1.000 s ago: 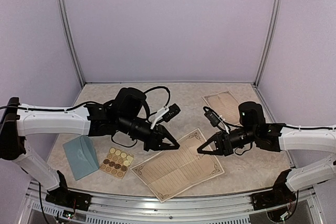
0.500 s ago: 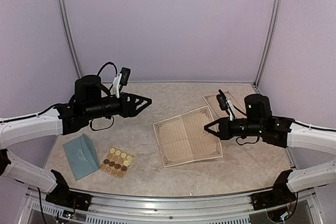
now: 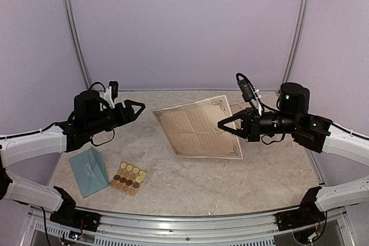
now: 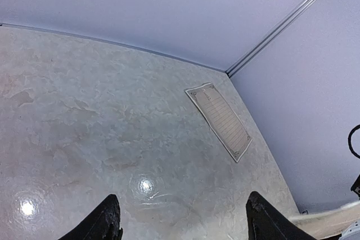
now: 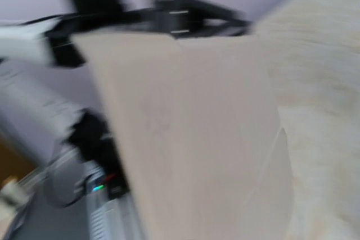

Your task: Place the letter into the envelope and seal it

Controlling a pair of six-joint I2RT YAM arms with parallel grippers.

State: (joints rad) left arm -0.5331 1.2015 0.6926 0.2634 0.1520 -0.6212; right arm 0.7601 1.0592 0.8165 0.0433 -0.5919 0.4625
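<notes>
The right claw (image 3: pixel 222 124) pinches the cream letter (image 3: pixel 193 128) by its edge above the table (image 3: pixel 190 188); the open, empty left claw (image 3: pixel 140 108) should probably steady its loose side, with the teal envelope (image 3: pixel 89 171) lying at the front left.

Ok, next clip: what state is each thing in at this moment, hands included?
left hand, open, empty.
right hand, shut on the letter's edge.
letter, lifted off the table, tilted.
envelope, on the table, untouched, letter not inside.
sticker sheet, flat beside the envelope.
second cream sheet, flat near the far right corner.
</notes>
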